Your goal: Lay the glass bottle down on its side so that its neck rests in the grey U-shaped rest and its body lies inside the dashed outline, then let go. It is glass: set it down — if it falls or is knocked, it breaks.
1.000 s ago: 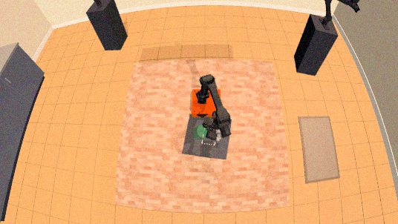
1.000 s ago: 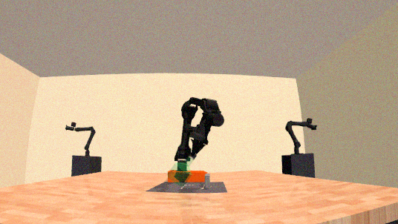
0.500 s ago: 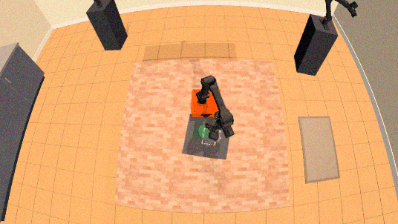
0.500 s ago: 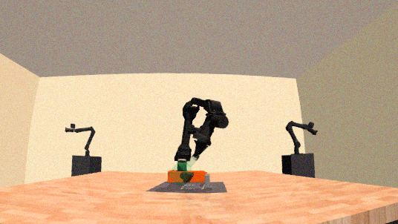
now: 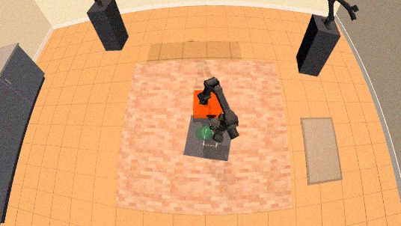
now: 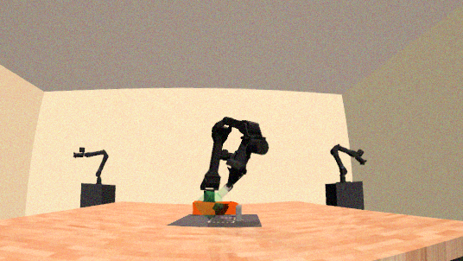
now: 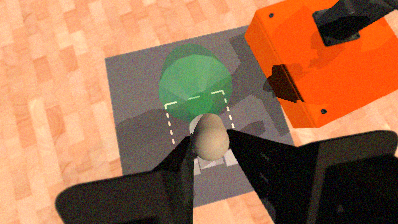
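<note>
The gripper (image 6: 230, 187) (image 7: 209, 137) grips the green glass bottle (image 5: 206, 132) (image 6: 211, 201) (image 7: 195, 82) by its neck, and no writing is readable anywhere.

A pinkish wood-block table (image 5: 161, 176) (image 6: 130, 233) (image 7: 45, 100) beneath a grey mat (image 5: 192, 147) (image 6: 186, 222) (image 7: 140, 102) and, apparently, an orange block (image 5: 200, 111) (image 6: 199, 209) (image 7: 300, 85).
</note>
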Action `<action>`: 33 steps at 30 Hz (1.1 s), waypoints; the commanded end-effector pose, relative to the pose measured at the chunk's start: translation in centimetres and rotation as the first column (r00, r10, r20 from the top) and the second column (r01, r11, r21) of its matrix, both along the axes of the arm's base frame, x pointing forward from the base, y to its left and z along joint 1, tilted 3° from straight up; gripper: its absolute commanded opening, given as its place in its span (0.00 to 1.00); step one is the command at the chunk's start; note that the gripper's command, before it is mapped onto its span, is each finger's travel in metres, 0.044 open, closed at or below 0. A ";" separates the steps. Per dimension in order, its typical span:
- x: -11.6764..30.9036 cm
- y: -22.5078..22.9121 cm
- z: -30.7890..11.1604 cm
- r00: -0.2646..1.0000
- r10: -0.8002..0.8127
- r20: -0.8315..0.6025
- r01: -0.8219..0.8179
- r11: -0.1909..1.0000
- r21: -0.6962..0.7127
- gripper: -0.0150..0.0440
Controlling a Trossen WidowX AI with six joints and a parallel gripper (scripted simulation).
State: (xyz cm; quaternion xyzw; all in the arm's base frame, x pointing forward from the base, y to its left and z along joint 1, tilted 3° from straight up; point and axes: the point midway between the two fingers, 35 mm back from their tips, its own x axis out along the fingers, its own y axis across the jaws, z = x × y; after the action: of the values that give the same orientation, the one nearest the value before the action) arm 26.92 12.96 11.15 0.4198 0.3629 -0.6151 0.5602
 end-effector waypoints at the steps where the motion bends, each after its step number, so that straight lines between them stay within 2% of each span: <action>1: 0.0 0.8 -0.6 1.000 -0.001 -0.002 0.001 1.000 0.005 0.47; 33: -0.1 4.2 -3.1 1.000 0.015 0.016 -0.015 1.000 -0.012 0.47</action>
State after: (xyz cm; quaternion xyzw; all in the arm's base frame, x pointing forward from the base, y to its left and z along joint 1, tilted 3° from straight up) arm 26.82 16.67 8.65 0.4185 0.3571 -0.6082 0.5722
